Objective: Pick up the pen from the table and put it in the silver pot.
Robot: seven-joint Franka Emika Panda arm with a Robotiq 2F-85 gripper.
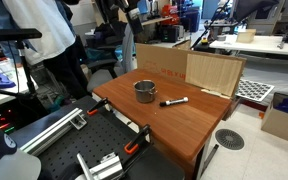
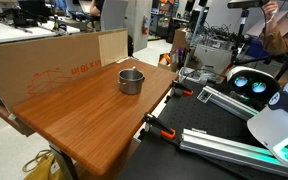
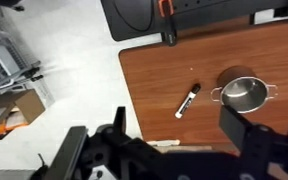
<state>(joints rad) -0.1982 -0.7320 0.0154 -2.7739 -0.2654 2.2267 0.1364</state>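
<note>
The black pen with a whitish end (image 3: 188, 100) lies flat on the reddish-brown table (image 3: 274, 60), a little to the left of the silver pot (image 3: 244, 94) in the wrist view. In an exterior view the pen (image 1: 174, 102) lies just beside the pot (image 1: 144, 91) on the table (image 1: 184, 125). The pot (image 2: 131, 80) also shows on the table (image 2: 84, 120), but the pen is not visible there. My gripper (image 3: 179, 130) is open and empty, high above the table, with its dark fingers framing the pen and pot. The gripper shows near the top of the first exterior view.
Cardboard sheets (image 1: 214, 70) (image 2: 44, 65) stand along the table's back edge. Orange-handled clamps (image 1: 134, 147) (image 2: 164, 130) grip the table edge by the robot base. A person (image 1: 54, 40) stands nearby. A cardboard box (image 1: 284, 120) sits on the floor.
</note>
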